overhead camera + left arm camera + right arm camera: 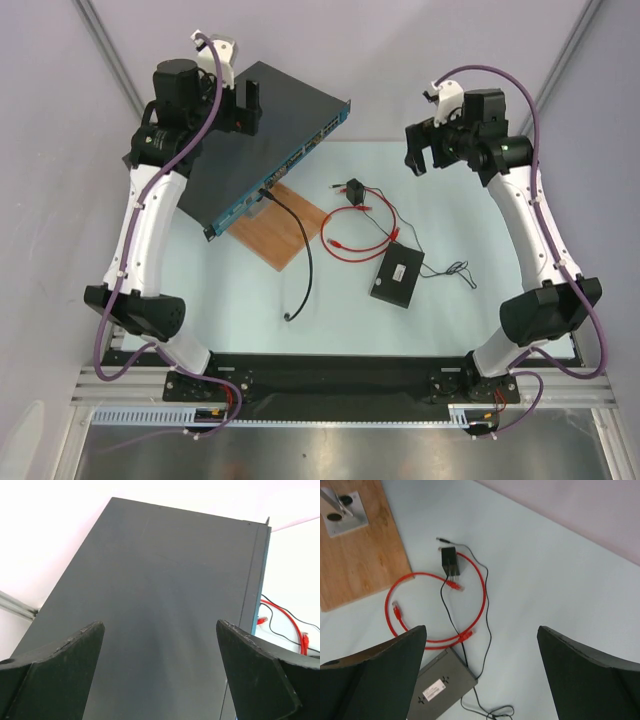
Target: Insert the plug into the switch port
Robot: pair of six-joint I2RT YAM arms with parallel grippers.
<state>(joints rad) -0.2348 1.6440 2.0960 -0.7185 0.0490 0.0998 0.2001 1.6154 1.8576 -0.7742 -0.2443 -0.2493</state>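
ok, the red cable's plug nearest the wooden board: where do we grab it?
Probably the plug body, pinched across its width just ahead of the red cable, coming straight down: it lies flat on the table, too low for a side approach.

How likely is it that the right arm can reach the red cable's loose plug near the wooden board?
Likely yes: the right gripper is open, raised above the table, and the plug lies uncovered on it, clear of the wooden board. Only the red cable itself loops close.

Loops of red cable [484, 597] and thin black wire [490, 630] lie just beyond the switch [442, 685].
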